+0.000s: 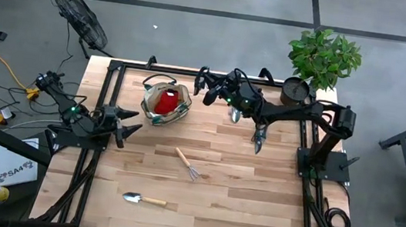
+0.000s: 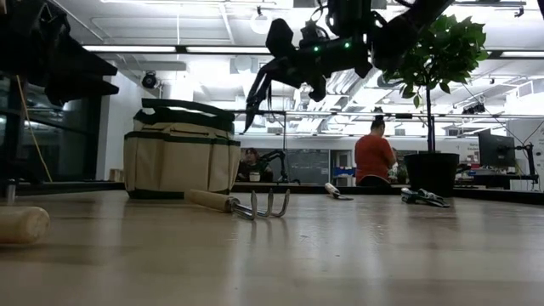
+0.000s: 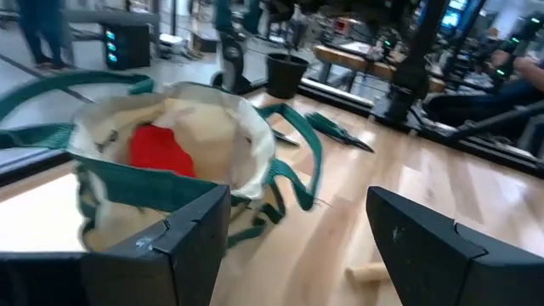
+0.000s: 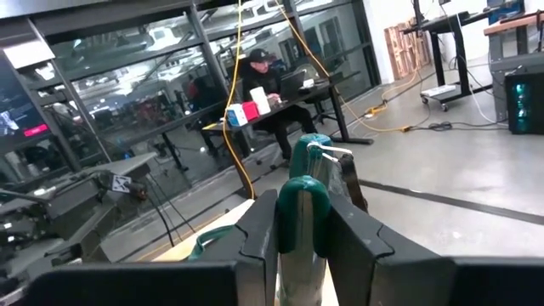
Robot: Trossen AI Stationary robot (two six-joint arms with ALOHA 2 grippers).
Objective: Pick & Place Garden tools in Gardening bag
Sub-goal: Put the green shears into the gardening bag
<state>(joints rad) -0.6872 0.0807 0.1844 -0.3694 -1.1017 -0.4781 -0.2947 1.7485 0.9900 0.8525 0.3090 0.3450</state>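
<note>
The beige gardening bag with green trim stands at the table's far left, with the red spray bottle inside. My right gripper is high above the table just right of the bag, shut on green-handled pruning shears. My left gripper is open and empty, raised above the table, near the bag's near left side. A hand rake and a trowel lie flat on the table. A second pair of shears and another trowel lie under the right arm. My right gripper pinches the shears by their green handles between its two fingers. The shears are lifted clear of the table. In the low view they slant down from the gripper toward the bag's side.
A potted green plant in a black pot stands at the far right corner. A black frame runs along the table's edges. Bare wood lies at the near right. People sit in the room behind.
</note>
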